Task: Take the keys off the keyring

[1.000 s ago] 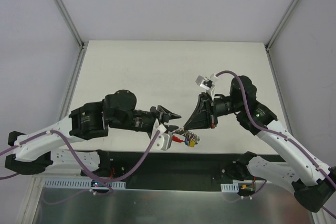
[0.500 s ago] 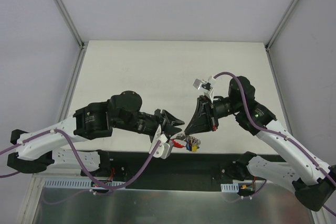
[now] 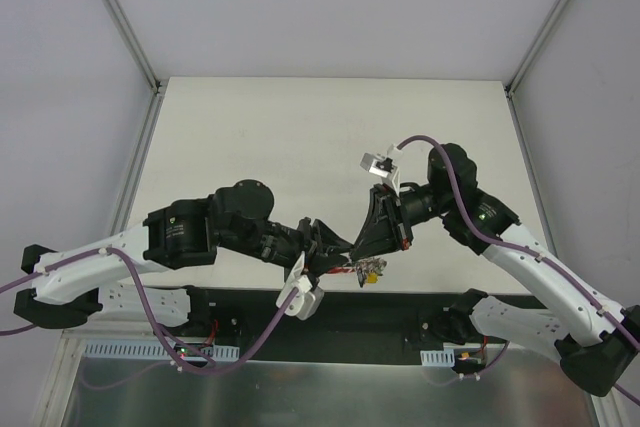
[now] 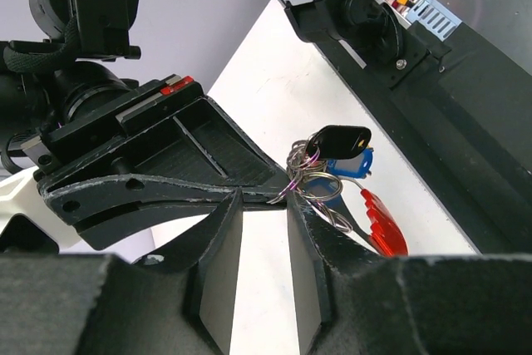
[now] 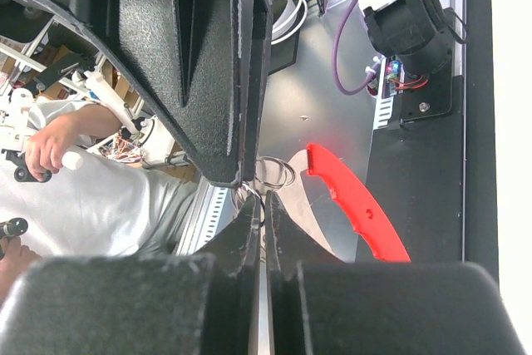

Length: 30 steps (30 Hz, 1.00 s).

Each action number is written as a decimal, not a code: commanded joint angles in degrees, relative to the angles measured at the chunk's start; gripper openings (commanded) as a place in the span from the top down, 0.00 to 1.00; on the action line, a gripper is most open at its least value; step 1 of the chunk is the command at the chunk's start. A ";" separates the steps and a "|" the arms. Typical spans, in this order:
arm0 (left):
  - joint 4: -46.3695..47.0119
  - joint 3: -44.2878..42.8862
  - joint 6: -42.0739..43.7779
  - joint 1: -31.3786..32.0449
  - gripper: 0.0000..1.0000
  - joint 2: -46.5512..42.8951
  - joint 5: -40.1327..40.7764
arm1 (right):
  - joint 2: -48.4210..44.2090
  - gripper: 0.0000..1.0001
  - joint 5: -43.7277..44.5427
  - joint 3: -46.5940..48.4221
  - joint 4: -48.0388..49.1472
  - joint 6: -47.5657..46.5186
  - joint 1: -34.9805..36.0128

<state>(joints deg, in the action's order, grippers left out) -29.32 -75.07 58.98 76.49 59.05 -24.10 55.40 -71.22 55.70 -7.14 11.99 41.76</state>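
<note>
Right gripper [image 5: 264, 204] matte-black wedge jaws pressed together on the thin silvery wire keyring [image 4: 309, 182], left gripper [image 4: 264, 203] textured black jaws slightly parted tip-to-tip beside it, grip on the ring unclear, keys [image 4: 349, 162] dangling just past both tips: glossy black, blue and red plastic heads.

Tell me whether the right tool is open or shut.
Shut: in the right wrist view, the right tool has its fingers nearly touching, the thin silvery metal keyring caught between their tips.
</note>
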 commanded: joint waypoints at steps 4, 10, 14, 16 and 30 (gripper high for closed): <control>0.32 1.24 2.89 0.85 0.73 0.72 -2.01 | 0.15 0.99 -1.73 3.71 3.44 1.46 0.96; 0.40 1.06 3.24 2.35 0.74 2.03 -2.36 | 0.59 0.99 -2.96 3.80 3.44 1.90 1.49; 0.32 1.68 3.16 3.58 0.74 2.56 -2.62 | 1.03 0.99 -4.63 3.80 3.36 2.25 2.01; 0.23 2.20 3.07 4.46 0.74 2.83 -2.53 | 1.29 0.99 -5.15 3.80 3.44 2.78 2.45; 0.14 2.12 2.54 5.78 0.92 4.76 -0.95 | 1.64 0.99 -5.86 3.62 -1.47 0.58 2.71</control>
<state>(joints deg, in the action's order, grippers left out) -28.38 -74.08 61.08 81.45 61.41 -24.51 56.99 -76.90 55.88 -11.00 13.21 44.29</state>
